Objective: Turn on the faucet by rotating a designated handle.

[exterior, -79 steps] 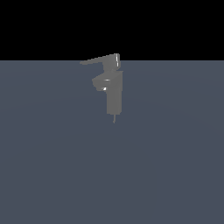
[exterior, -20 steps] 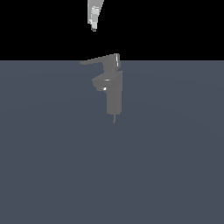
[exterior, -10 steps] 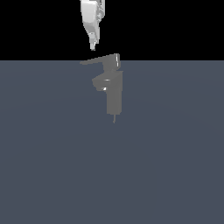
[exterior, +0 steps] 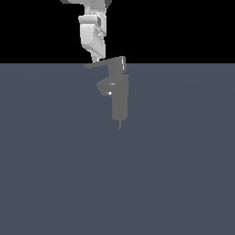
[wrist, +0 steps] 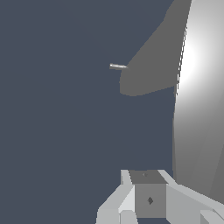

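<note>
The faucet [exterior: 120, 98] is a grey blocky column standing on the dark blue-grey floor, with a short spout stub [exterior: 106, 87] pointing to the exterior view's left. The handle [exterior: 103, 64] is a thin flat lever on the boxy cap, also reaching to that view's left. My white gripper [exterior: 95, 58] hangs down from above, its tip just over the lever's thin end, with the fingers pressed together and nothing between them. In the wrist view the handle [wrist: 197, 87] fills one side as a bright grey slab close beside my gripper [wrist: 148, 183], and the faucet body [wrist: 148, 65] lies beyond.
A thin pin [exterior: 120, 125] sticks out under the faucet column and also shows as the small pin [wrist: 117, 66] in the wrist view. The flat floor [exterior: 117, 183] spreads all around the faucet.
The gripper was out of view 4 s ago, then came in from the top and has dropped steadily until its tip is right above the handle's thin end. The faucet has not moved.
</note>
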You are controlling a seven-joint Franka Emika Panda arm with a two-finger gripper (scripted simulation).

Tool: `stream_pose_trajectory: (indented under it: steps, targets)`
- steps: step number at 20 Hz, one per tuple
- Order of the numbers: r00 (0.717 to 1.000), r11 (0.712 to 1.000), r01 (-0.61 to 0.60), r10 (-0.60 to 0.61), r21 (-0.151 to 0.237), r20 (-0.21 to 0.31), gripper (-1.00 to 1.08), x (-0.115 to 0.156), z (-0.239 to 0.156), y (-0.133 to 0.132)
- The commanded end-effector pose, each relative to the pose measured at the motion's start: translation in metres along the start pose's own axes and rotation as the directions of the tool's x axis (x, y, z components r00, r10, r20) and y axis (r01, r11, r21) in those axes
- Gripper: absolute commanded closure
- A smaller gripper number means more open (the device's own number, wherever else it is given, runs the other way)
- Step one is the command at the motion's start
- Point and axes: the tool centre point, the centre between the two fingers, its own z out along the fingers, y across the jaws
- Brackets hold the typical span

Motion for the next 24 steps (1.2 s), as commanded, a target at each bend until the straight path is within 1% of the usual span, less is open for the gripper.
stream_pose_trajectory:
  steps: [1,6,12,24]
  targets:
    - [1.0,1.0,-0.028,0.028,-0.001,-0.002,1.08,-0.003,0.007,-0.005]
    - [0.998,0.998,-0.055,0.055,-0.003,-0.005,1.08,-0.005,0.015,-0.009]
    - [0.998,0.998,-0.057,0.057,-0.003,-0.006,1.08,-0.005,0.015,-0.009]
    - [0.998,0.998,-0.057,0.057,-0.003,-0.006,1.08,-0.007,0.016,0.009]
